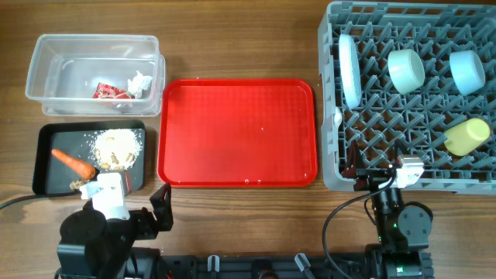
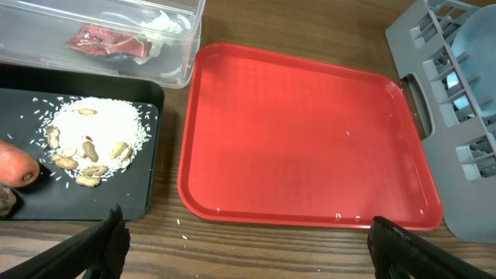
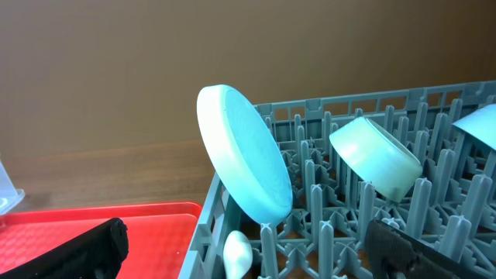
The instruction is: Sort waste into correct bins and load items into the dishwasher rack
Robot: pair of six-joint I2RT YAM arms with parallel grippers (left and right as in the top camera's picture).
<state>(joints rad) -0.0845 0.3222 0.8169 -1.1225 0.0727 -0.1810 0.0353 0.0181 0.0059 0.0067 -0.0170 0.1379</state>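
Observation:
The grey dishwasher rack (image 1: pixel 333 93) at the right holds the light blue plate (image 1: pixel 349 70) on edge, the pale green bowl (image 1: pixel 406 70), the light blue bowl (image 1: pixel 467 71), the yellow cup (image 1: pixel 467 136) and the white spoon (image 3: pixel 237 252). The clear tub (image 1: pixel 46 54) holds the red wrapper (image 1: pixel 108 92) and white tissue (image 1: pixel 140 82). The black tray (image 1: pixel 46 167) holds the carrot (image 1: pixel 72 162), rice (image 1: pixel 120 142) and brown scraps (image 2: pixel 85 159). My left gripper (image 2: pixel 244 248) is open and empty over bare wood near the front edge. My right gripper (image 3: pixel 248 248) is open and empty at the rack's front left corner.
The flat red serving tray (image 1: pixel 238 132) lies in the middle with a few rice grains on it. A few grains also lie on the wood before it. Both arm bases stand at the table's front edge.

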